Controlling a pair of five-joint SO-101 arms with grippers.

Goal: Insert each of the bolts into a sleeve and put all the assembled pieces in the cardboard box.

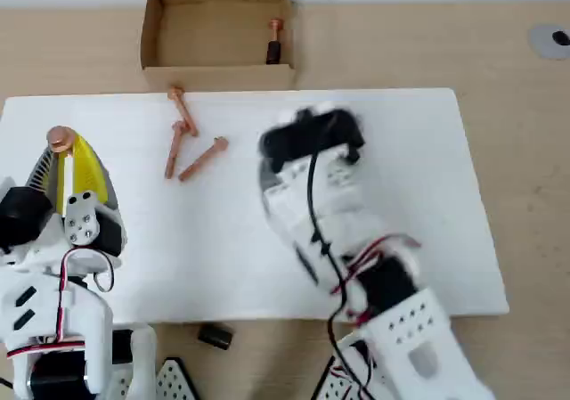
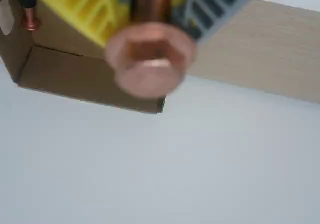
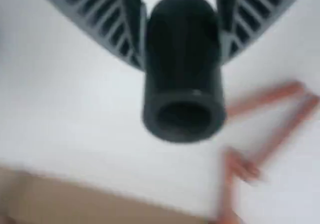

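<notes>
- The left end effector (image 2: 150, 4) is clamped on a copper bolt (image 2: 150, 59) at the left edge of the white board (image 1: 401, 195). The bolt's hexagonal head juts out past the yellow and grey fingertips, and its shank runs back between them.
- The right end effector (image 3: 182, 54) grips a black sleeve (image 3: 182, 84) over the middle of the board. The sleeve lies along the fingers, and its open bore shows beyond their tips.
- The coming join appears to turn on the gap between the two. Bolt and sleeve are well apart, the bolt off to the left of the sleeve, and both point roughly toward the far side of the table (image 1: 517, 133) rather than at each other.
- With the shank buried in the grip, how much of it is free to enter the bore cannot be told.
- The left arm is folded back near its base. The right arm reaches forward over the board.
- Three loose bolts (image 1: 174, 151) lie between the arms, nearer the cardboard box (image 1: 218, 77).
- One assembled piece (image 1: 274, 44) rests inside the box at its right wall.
- A spare sleeve (image 1: 215, 336) sits off the board by the arm bases.
</notes>
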